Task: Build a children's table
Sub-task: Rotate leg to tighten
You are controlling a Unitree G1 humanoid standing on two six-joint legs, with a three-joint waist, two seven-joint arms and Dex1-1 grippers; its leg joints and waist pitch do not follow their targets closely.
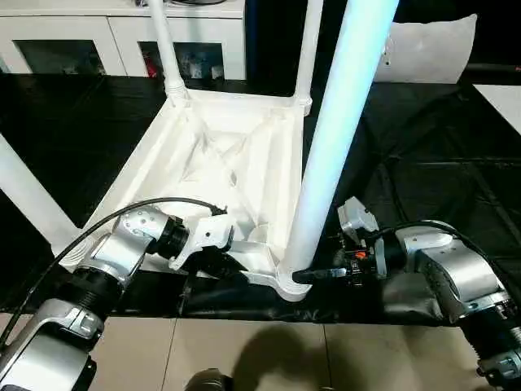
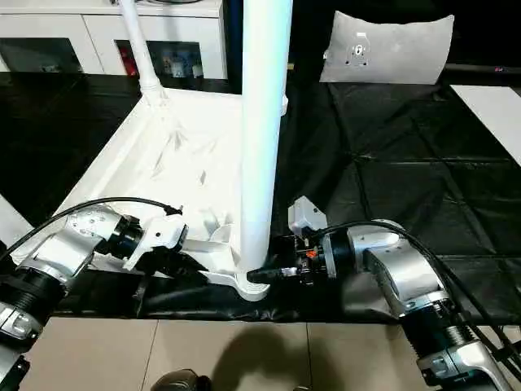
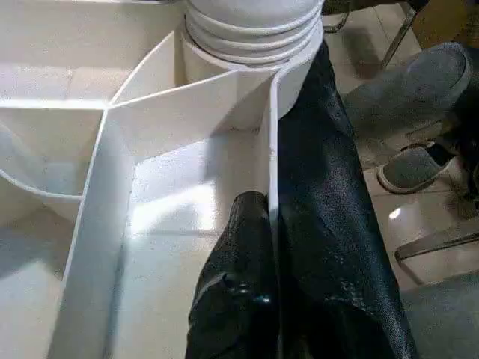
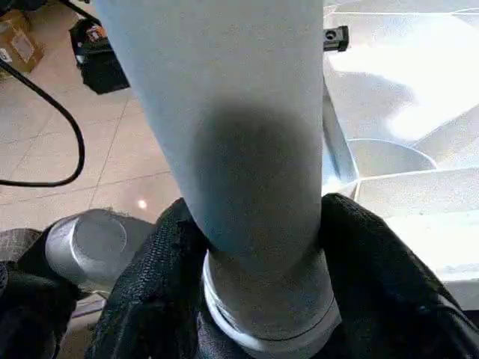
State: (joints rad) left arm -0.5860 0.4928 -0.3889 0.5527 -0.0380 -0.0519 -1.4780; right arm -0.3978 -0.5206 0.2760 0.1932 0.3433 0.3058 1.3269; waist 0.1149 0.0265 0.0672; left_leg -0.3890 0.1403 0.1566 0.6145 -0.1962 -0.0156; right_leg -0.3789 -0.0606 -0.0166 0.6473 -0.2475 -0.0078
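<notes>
The tabletop [image 1: 220, 163] lies upside down on a black sheet [image 2: 391, 163] spread over a raised work table, its ribbed underside facing up and its near edge close to the sheet's near edge. Legs already stand in the two far corner sockets: the far-left leg [image 1: 167, 49] and the far-right leg [image 1: 309, 49]. A third leg [image 1: 338, 138] stands upright in the near-right corner socket [image 1: 289, 285], and another white tube [image 1: 28, 195] shows by the near-left corner, though its base is hidden, so whether it is seated cannot be told.

The right end effector [image 4: 258, 299] has its two black fingers clamped around the base of the near-right leg, just above the socket collar. The left end effector [image 3: 258, 247] pinches the tabletop's near rim wall between its fingers, one inside the rib bay and one outside against the sheet, apparently steadying the top.

The build looks far along: what seems left is pressing this leg fully home, confirming the near-left leg, and turning the table upright.
</notes>
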